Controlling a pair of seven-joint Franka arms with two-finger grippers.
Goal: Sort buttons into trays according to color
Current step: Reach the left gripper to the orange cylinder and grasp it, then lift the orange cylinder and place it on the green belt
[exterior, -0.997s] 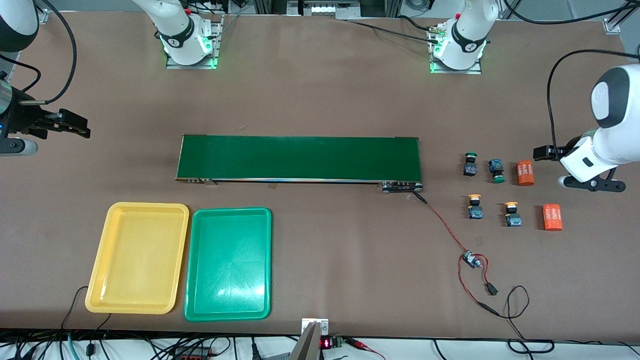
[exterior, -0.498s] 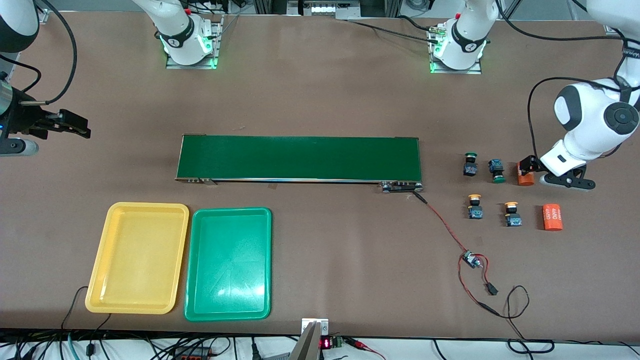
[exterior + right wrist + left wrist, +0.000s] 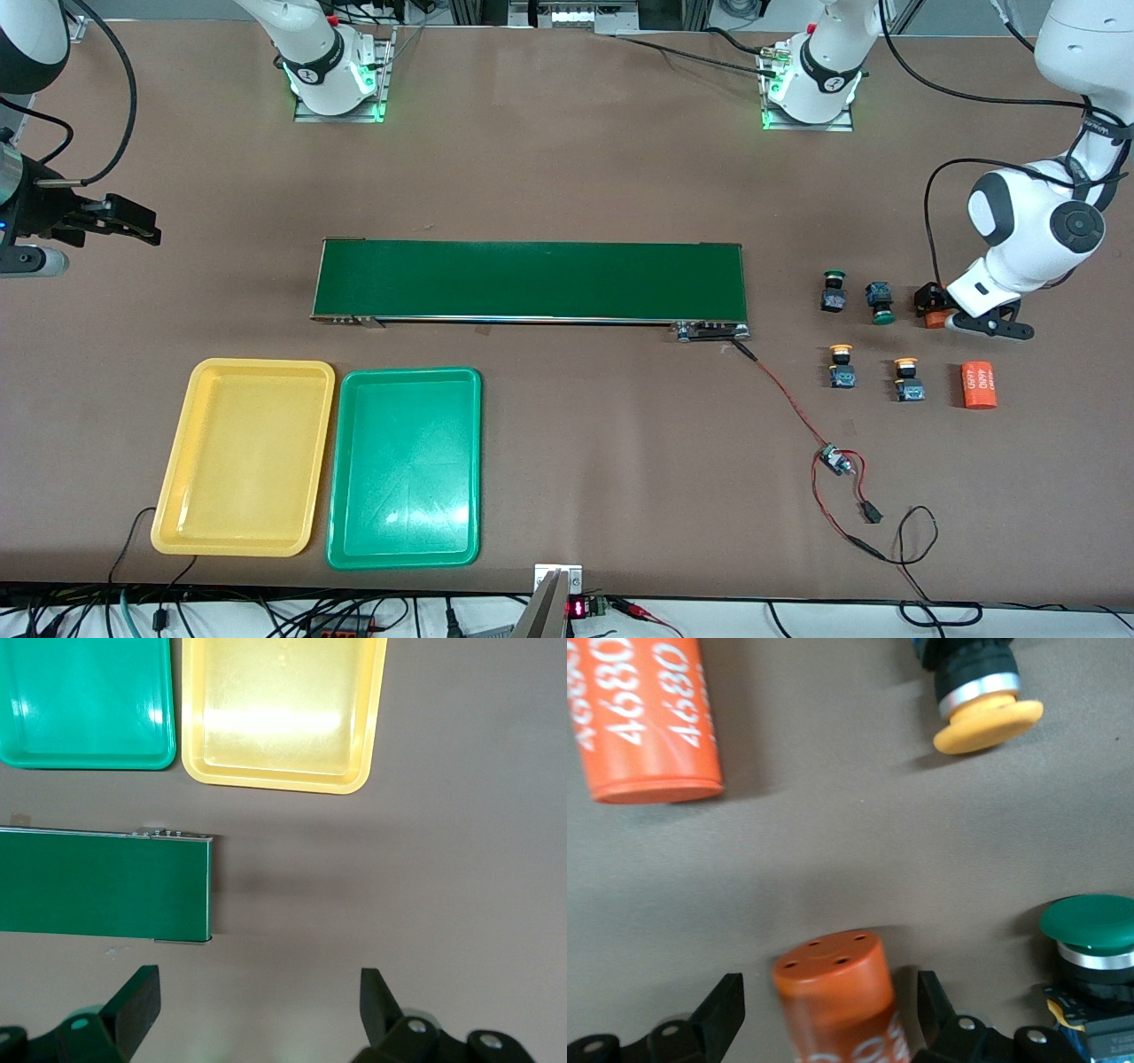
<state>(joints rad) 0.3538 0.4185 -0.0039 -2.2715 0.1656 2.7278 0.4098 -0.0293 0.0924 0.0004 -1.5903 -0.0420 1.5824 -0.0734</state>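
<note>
Object counts on table
2 green buttons (image 3: pixel 834 291), 2 yellow-orange buttons (image 3: pixel 842 365), 2 orange cylinders (image 3: pixel 978 385), 1 yellow tray (image 3: pixel 245 456), 1 green tray (image 3: pixel 406 467), 1 conveyor belt (image 3: pixel 530 280).

High front view; two close wrist views

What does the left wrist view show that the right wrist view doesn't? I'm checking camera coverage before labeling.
Only the left wrist view: the left tool with its fingers on either side of an orange cylinder with gaps, a second orange cylinder, a yellow button and a green button.

Only the right wrist view: the open right tool over bare table, the yellow tray, the green tray and one end of the conveyor belt.

Both: the brown table and a pair of black fingers.
</note>
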